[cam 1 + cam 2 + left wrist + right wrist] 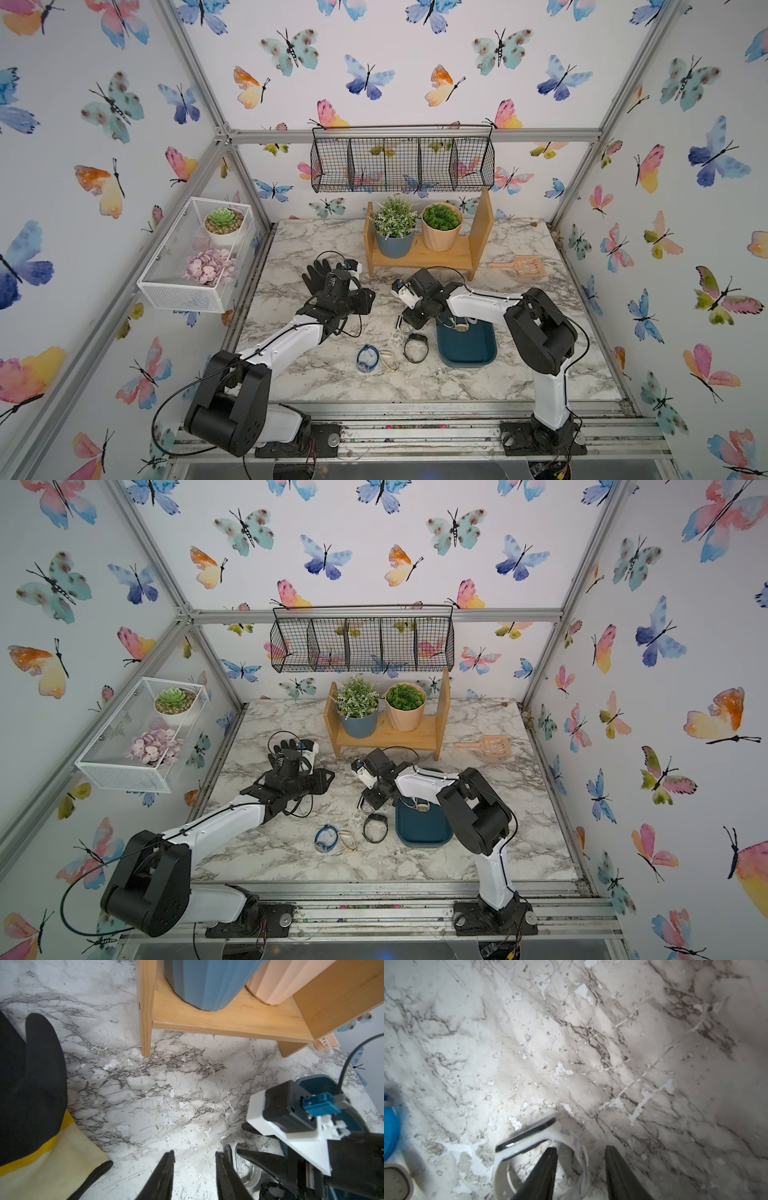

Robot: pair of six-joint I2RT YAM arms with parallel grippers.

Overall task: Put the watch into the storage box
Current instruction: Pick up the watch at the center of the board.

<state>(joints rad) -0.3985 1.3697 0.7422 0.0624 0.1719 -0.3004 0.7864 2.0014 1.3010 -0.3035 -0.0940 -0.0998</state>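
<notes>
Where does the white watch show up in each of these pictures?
Top view: white watch mid-table, beside the storage box.
Top view: same spot, partly under the right arm.
Left wrist: white band by black fingers.
Right wrist: close up.
Shared landmark: right gripper, fingers astride the band.

Readable text: none that I can make out in any view.
Beige watch dial (394,1182): faint marks round the face, too blurred for me to read.
White watch (527,1144): dark glossy screen edge, nothing legible to me.
</notes>
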